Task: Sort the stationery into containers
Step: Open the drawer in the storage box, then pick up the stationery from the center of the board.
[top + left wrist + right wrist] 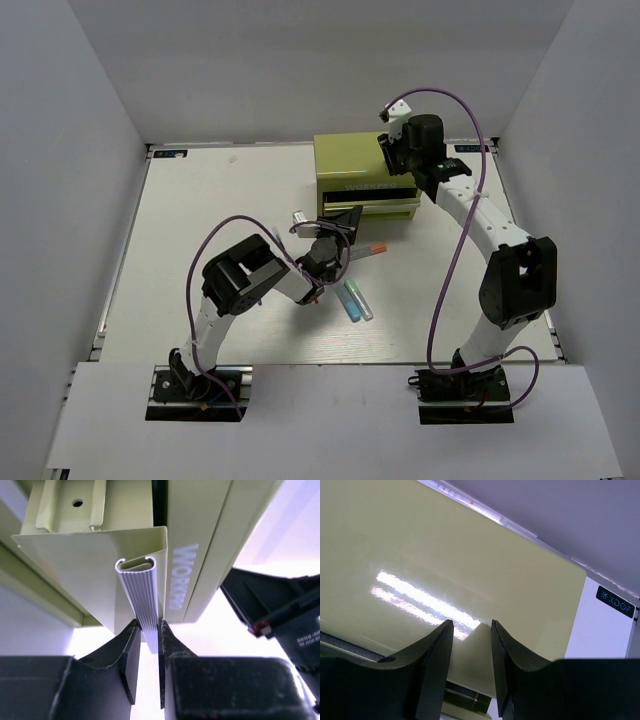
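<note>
Black fingers [131, 652] of the left gripper [149, 631], nearest the lens, are clamped on the ribbed handle [144, 597] of a drawer [95, 560]. Olive drawer chest [366, 165] stands toward the far edge of the table, front facing the arm bases, long axis left–right; right gripper [471, 626], fingers narrowly parted and holding nothing, sits over the chest top, probably bracing it. The pull is best made straight toward the near edge, along the drawer's slide, without twisting the handle. White pen [368, 250] lies just before the chest, roughly left–right, orange tip rightward; blue and green markers [353, 300] lie nearer the bases, side by side, slanting far-left to near-right.
</note>
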`<state>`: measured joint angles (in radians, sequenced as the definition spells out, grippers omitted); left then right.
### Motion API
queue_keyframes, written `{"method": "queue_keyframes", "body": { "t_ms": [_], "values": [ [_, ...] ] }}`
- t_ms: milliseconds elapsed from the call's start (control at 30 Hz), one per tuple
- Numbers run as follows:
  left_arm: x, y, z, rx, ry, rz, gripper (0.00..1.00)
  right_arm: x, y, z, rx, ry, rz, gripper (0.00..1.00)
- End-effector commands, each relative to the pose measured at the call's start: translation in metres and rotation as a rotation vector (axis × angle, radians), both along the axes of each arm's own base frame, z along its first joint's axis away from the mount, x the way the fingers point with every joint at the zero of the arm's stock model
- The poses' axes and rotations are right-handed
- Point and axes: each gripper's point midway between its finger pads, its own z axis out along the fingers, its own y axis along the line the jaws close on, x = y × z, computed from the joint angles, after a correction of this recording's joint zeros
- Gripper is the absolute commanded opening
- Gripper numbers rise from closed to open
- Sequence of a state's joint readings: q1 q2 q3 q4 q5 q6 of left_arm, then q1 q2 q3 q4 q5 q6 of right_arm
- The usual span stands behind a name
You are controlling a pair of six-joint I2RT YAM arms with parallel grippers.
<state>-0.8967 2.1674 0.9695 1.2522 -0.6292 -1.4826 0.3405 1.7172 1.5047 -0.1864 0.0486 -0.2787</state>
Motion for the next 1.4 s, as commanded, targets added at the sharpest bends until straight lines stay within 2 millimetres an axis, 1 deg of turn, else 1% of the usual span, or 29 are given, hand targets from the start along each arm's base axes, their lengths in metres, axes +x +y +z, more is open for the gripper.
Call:
{"method": "queue_keyframes", "body": {
  "t_ms": [0,33,133,267,300,333,367,400,433,467,533,600,667,700,733,800,833,867,900,967,1000,1033,1067,1100,1167,1267,1300,1333,1367],
  "values": [
    [-0.022,-0.009,-0.002,0.073,0.031,-0.064,0.00,-0.010,-0.006,-0.036,-0.056,0.128,0.000,0.43],
    [-0.024,-0.008,-0.006,0.081,0.037,-0.064,0.00,-0.010,-0.006,-0.036,-0.055,0.128,-0.003,0.43],
    [-0.030,-0.013,0.006,0.064,0.022,-0.089,0.00,-0.010,-0.006,-0.037,-0.055,0.134,-0.005,0.43],
    [-0.038,-0.020,0.009,0.063,0.020,-0.108,0.00,-0.010,-0.005,-0.036,-0.048,0.129,-0.004,0.43],
    [-0.043,-0.025,0.009,0.063,0.019,-0.127,0.00,-0.010,-0.005,-0.039,-0.052,0.138,-0.006,0.43],
    [-0.043,-0.024,0.014,0.056,0.013,-0.127,0.00,-0.010,-0.006,-0.038,-0.051,0.135,-0.007,0.43],
    [-0.047,-0.028,0.010,0.068,0.022,-0.136,0.00,-0.010,-0.005,-0.037,-0.048,0.133,-0.005,0.43],
    [-0.047,-0.027,0.015,0.066,0.021,-0.136,0.00,-0.010,-0.006,-0.036,-0.049,0.131,-0.009,0.43],
    [-0.047,-0.027,0.011,0.086,0.037,-0.136,0.00,-0.011,-0.005,-0.038,-0.049,0.137,-0.005,0.43],
    [-0.052,-0.030,0.017,0.078,0.039,-0.146,0.00,-0.011,-0.005,-0.037,-0.045,0.135,-0.005,0.43],
    [-0.057,-0.031,0.011,0.099,0.055,-0.155,0.00,-0.012,-0.005,-0.038,-0.044,0.136,-0.004,0.43],
    [-0.060,-0.026,0.016,0.092,0.059,-0.156,0.00,-0.013,-0.006,-0.038,-0.046,0.138,-0.007,0.43],
    [-0.065,-0.028,0.017,0.088,0.067,-0.165,0.00,-0.013,-0.005,-0.038,-0.045,0.137,-0.004,0.44],
    [-0.066,-0.025,0.011,0.099,0.075,-0.165,0.00,-0.013,-0.005,-0.039,-0.044,0.141,-0.005,0.44],
    [-0.067,-0.025,0.017,0.089,0.068,-0.165,0.00,-0.013,-0.005,-0.039,-0.044,0.141,-0.005,0.44],
    [-0.068,-0.023,0.014,0.097,0.073,-0.165,0.02,-0.012,-0.006,-0.038,-0.042,0.138,-0.007,0.47],
    [-0.065,-0.017,0.015,0.092,0.071,-0.155,0.05,-0.013,-0.005,-0.039,-0.043,0.143,-0.003,0.49],
    [-0.065,-0.017,0.021,0.072,0.055,-0.155,0.11,-0.013,-0.004,-0.038,-0.042,0.140,-0.001,0.49],
    [-0.066,-0.016,0.017,0.079,0.061,-0.155,0.32,-0.015,-0.003,-0.039,-0.040,0.145,0.004,0.52],
    [-0.062,-0.012,0.022,0.072,0.056,-0.145,0.53,-0.015,-0.004,-0.038,-0.038,0.143,0.004,0.55],
    [-0.063,-0.011,0.023,0.081,0.063,-0.145,0.66,-0.015,-0.003,-0.038,-0.038,0.143,0.007,0.56],
    [-0.063,-0.011,0.023,0.087,0.068,-0.145,0.71,-0.015,-0.002,-0.037,-0.035,0.141,0.009,0.59],
    [-0.063,-0.010,0.024,0.092,0.071,-0.145,0.74,-0.016,-0.003,-0.035,-0.036,0.137,0.009,0.59],
    [-0.064,-0.010,0.018,0.110,0.085,-0.145,0.78,-0.016,-0.002,-0.037,-0.033,0.140,0.012,0.60],
    [-0.066,-0.010,0.032,0.089,0.068,-0.156,0.79,-0.017,-0.003,-0.032,-0.028,0.125,0.014,0.62],
    [-0.072,-0.009,0.036,0.103,0.055,-0.180,0.79,-0.020,-0.003,-0.028,-0.019,0.116,0.024,0.63],
    [-0.072,-0.008,0.043,0.101,0.043,-0.179,0.79,-0.023,-0.002,-0.030,-0.018,0.121,0.031,0.65],
    [-0.079,-0.007,0.041,0.108,0.047,-0.208,0.79,-0.025,-0.002,-0.023,-0.019,0.107,0.033,0.66],
    [-0.084,-0.005,0.053,0.105,0.031,-0.223,0.79,-0.031,0.002,-0.019,-0.005,0.104,0.067,0.66]
  ]
}}
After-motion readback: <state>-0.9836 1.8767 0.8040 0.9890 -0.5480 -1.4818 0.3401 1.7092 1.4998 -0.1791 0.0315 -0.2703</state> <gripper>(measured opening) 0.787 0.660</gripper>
